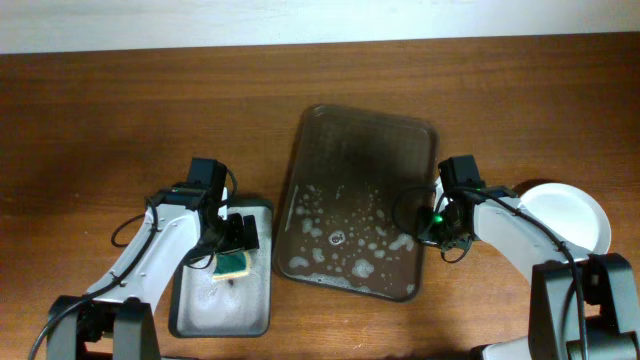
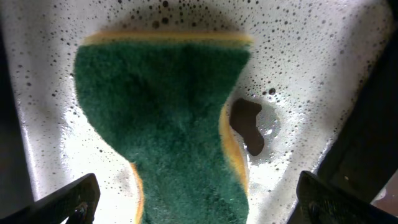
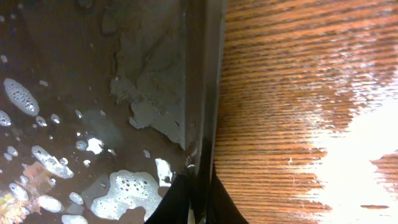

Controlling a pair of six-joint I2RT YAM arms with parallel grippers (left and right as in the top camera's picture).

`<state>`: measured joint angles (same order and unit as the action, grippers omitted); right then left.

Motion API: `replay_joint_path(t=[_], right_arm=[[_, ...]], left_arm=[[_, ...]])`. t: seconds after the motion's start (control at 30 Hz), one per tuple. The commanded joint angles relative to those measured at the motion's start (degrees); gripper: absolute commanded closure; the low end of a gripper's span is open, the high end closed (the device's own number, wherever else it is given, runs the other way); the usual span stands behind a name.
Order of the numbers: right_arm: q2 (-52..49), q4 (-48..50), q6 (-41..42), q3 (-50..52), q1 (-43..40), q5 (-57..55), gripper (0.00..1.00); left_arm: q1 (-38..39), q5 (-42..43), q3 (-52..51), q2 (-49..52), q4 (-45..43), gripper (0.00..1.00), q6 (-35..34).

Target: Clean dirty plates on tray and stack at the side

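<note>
On tray (image 1: 360, 150), right gripper (image 3: 189, 202) (probably clamped)

From above, the plates (image 1: 575, 215) show as a white round partly behind the right arm (image 1: 510, 235), so I can't count how many are stacked. The sponge (image 2: 168, 118) runs off the bottom of the left wrist view. There the left gripper (image 2: 199, 198) shows only two dark fingertips (image 2: 68, 200) in the lower corners, wide apart. A dark blotch (image 2: 247, 124) in the suds beside the sponge is too vague to name. In the right wrist view the right gripper (image 3: 194, 204) is just dark tips at the bottom edge, tight against either side of the rim of the tray (image 3: 202, 93). Most of the tray is out of frame. Glare (image 3: 367, 149) bleaches out the grain of the table (image 3: 292, 68).
</note>
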<state>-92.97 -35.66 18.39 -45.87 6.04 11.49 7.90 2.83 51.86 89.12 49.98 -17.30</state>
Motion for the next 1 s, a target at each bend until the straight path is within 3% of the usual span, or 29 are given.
replay_joint_path(t=[0.0, 0.23, 0.43, 0.57, 0.6, 0.63, 0.73, 0.87, 0.9, 0.93, 0.97], right_arm=[[-2.5, -1.2, -6.5, 1.4, 0.7, -3.0, 0.96], [-2.5, 1.3, -10.8, 1.4, 0.7, -26.3, 0.96], [-2.5, 6.9, -17.1, 1.4, 0.6, -24.9, 0.96], [-2.5, 2.6, -17.1, 1.4, 0.7, -20.5, 0.96], [-2.5, 1.3, -17.1, 1.4, 0.7, -19.8, 0.92], [-2.1, 0.7, -17.1, 1.0, 0.7, -19.8, 0.63], [5.7, -5.6, -17.1, -4.2, 0.7, -15.6, 0.43], [25.8, -16.4, -17.1, -15.2, 0.7, -5.3, 0.32], [30.9, -17.7, -17.1, -16.8, 0.7, -0.8, 0.11], [36.3, -18.2, -16.9, -17.3, 0.7, 3.8, 0.01], [40.6, -18.9, -16.0, -17.3, 0.7, 7.7, 0.01]], left_arm=[[0.0, 0.4, 0.3, -0.9, 0.0, 0.00, 0.5], [0.0, 0.4, 0.3, -0.9, 0.0, 0.00, 0.5], [0.0, 0.4, 0.3, -0.9, 0.0, 0.00, 0.5], [0.0, 0.4, 0.3, -0.9, 0.0, 0.00, 0.5], [0.0, 0.4, 0.3, -0.9, 0.0, 0.00, 0.5], [0.0, 0.4, 0.3, -0.9, 0.0, 0.00, 0.5], [0.0, 0.4, 0.3, -0.9, 0.0, 0.01, 0.5], [0.0, 0.4, 0.3, -0.9, 0.0, 0.01, 0.5], [0.0, 0.4, 0.3, -0.9, 0.0, 0.00, 0.5], [0.0, 0.4, 0.3, -0.9, 0.0, 0.00, 0.5], [0.0, 0.4, 0.3, -0.9, 0.0, 0.00, 0.5]])
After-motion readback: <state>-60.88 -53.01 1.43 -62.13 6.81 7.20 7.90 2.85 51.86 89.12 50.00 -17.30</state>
